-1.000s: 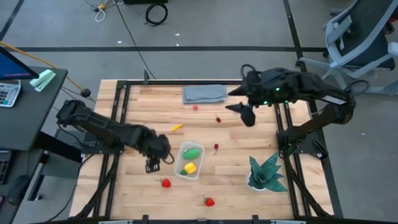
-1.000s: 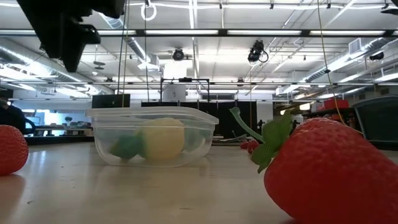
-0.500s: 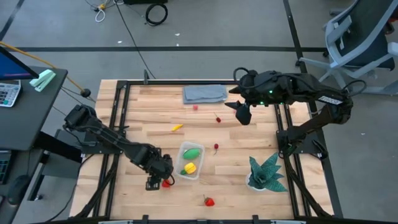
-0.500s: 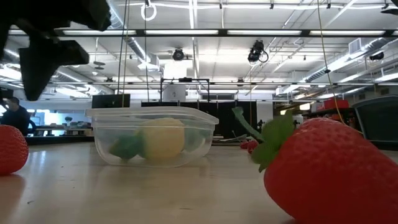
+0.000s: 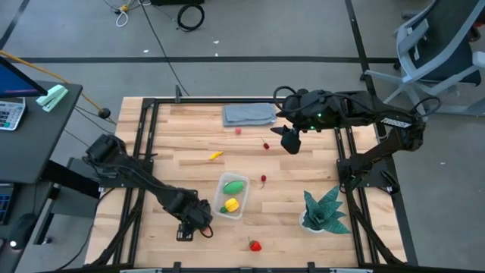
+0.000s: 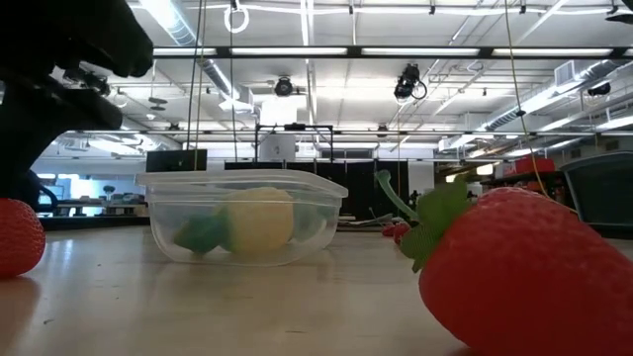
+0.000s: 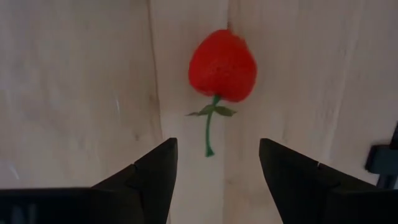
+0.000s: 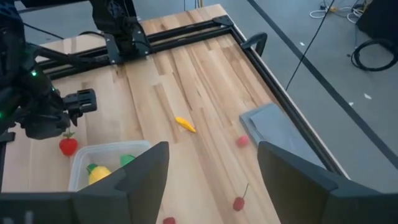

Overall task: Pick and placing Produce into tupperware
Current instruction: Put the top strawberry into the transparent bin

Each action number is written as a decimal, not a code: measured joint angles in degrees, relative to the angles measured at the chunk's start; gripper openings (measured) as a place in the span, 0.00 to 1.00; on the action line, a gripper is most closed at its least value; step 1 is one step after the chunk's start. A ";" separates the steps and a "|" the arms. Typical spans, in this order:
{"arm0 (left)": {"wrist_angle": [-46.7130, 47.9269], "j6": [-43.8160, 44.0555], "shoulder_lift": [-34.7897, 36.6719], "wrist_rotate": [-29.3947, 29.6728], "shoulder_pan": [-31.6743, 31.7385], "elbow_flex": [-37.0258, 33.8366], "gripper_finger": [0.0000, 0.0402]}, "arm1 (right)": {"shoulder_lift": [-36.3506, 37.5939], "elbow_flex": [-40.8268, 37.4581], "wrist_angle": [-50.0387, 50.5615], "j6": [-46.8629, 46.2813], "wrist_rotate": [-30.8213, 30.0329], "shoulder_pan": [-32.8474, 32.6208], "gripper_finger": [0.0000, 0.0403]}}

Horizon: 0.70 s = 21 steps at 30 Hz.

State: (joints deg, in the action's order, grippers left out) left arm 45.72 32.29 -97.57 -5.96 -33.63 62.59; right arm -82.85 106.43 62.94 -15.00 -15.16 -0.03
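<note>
Down in the lower left of the overhead picture, the left gripper (image 5: 189, 225) hung over the bare wood just left of the tub, fingers spread apart with nothing between them. Its wrist camera told why: a small red toy strawberry with a green stem (image 7: 222, 64) lay dead ahead of the open fingers (image 7: 152, 171), lined up for a grab, I'd judge. From above that berry sat hidden beneath the gripper.

Moving right, the small clear plastic rectangular tupperware tub (image 5: 220, 187) sat in the lower middle of the frame, already holding a green oblong toy vegetable (image 5: 233, 184) and a yellow toy pineapple (image 5: 231, 204). A second red strawberry (image 5: 255, 246) waited below it near the bottom edge, a yellow-orange sliver (image 5: 216, 155) and tiny red cherries (image 5: 264, 180) above.

A folded grey cloth (image 5: 248, 114) lay at top centre. Upper right, the right gripper (image 5: 289, 139) waited above the table, its fingers (image 8: 146, 168) open and empty. A green spiky potted plant (image 5: 324, 210) stood lower right.
</note>
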 joint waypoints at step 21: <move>-2.00 0.52 -2.03 0.09 0.07 0.00 0.53 | 0.01 0.00 0.13 -2.08 0.00 0.01 0.63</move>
State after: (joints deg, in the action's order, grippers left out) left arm 43.72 32.82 -99.60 -5.87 -33.56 62.59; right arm -82.83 106.43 63.07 -17.08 -15.16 -0.02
